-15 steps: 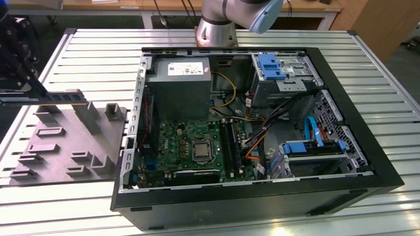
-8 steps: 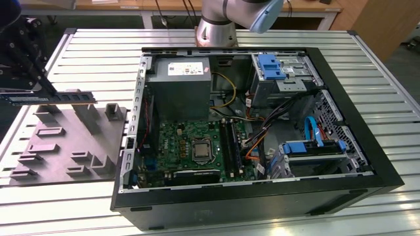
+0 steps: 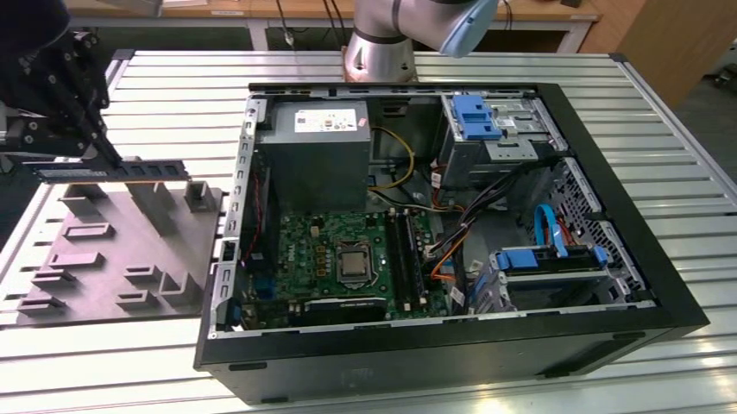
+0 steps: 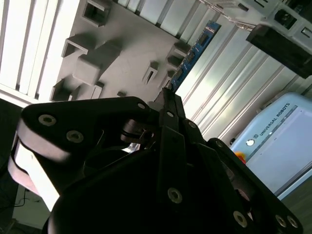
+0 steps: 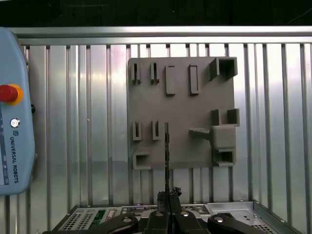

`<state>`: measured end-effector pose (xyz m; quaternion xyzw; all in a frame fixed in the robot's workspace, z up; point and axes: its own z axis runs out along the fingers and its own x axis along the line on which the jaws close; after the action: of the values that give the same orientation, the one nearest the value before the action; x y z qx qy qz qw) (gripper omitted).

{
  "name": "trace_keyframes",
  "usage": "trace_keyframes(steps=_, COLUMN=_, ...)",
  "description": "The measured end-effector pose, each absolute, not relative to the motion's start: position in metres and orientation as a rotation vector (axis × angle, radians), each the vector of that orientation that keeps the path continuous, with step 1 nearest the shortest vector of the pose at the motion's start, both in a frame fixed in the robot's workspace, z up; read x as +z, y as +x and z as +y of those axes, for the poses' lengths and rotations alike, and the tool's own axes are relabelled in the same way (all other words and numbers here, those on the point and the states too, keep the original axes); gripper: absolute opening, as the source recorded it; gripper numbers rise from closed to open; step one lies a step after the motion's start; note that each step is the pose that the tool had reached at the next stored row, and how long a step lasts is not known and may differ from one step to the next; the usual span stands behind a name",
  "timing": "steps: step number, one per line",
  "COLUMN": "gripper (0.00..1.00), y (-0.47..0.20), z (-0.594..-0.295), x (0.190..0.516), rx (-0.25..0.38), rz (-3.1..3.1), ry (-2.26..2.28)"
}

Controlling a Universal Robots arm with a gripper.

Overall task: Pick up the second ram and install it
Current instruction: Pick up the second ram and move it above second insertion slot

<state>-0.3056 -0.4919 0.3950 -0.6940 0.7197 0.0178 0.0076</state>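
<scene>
Fingers (image 3: pixel 102 142) clamped on second ram (image 3: pixel 110 170), stick held level above grey fixture tray (image 3: pixel 127 259), at 9 o'clock from open computer case (image 3: pixel 461 349) in exterior view, tray and case on slatted table (image 3: pixel 645 103)

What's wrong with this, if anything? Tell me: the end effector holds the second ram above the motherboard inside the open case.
The place is wrong. The end effector holds the second ram above the grey holder plate, outside the open case at the exterior view's left, not above the motherboard. The exterior view shows it.
</scene>
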Motion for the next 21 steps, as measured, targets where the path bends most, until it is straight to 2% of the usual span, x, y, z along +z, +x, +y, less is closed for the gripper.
trace_keyframes(steps=21, gripper=0.11, y=-0.249, z=-0.492, x=0.395, rx=0.056, rz=2.25, ry=-2.17)
